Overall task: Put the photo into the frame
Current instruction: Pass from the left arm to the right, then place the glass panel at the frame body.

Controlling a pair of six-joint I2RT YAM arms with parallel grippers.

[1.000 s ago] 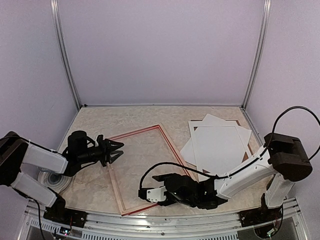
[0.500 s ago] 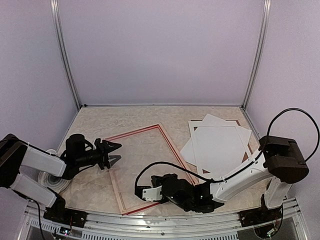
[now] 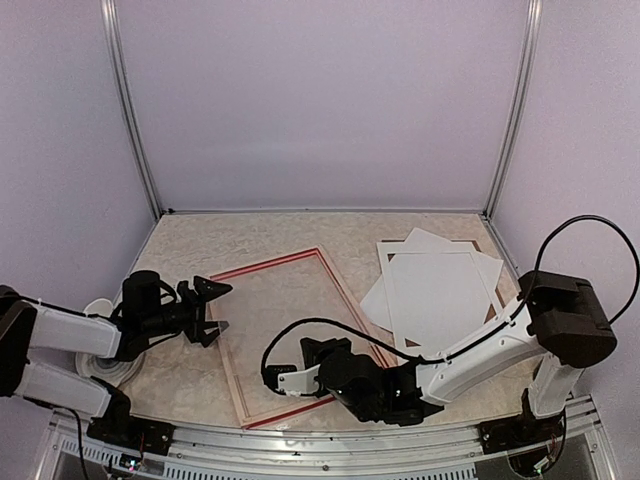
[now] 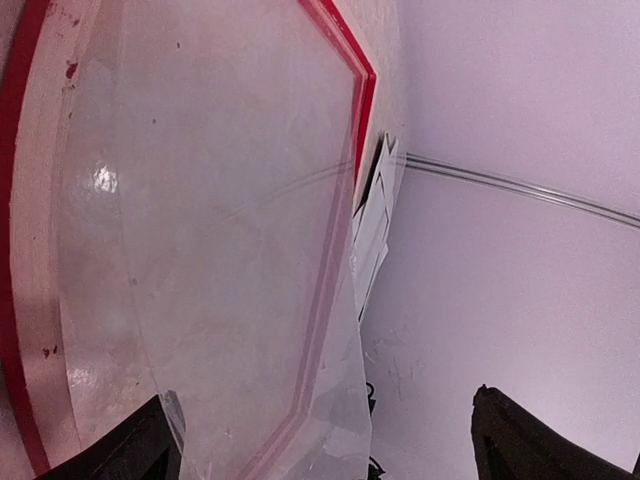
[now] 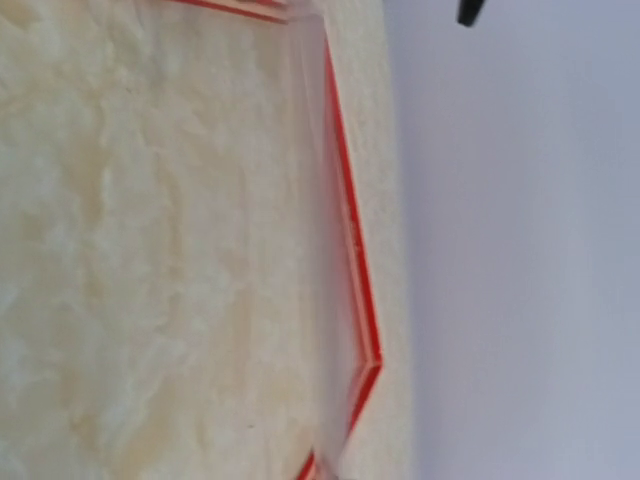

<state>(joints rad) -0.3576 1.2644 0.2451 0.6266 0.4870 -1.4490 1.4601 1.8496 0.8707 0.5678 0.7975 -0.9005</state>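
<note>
The frame (image 3: 270, 264) lies flat on the surface (image 3: 300, 232), pale back up, its well open to take a sheet. The left fingers (image 3: 218, 307) stand spread wide just off its left rail, holding nothing, likely so the rail can be steadied or freed. The right fingers (image 3: 275, 378) are pressed together low over the near rail; I cannot tell whether they pinch anything. The photo (image 3: 440, 295) sits white side up in the loose stack of sheets well beyond the right fingers, not yet fetched.
</note>
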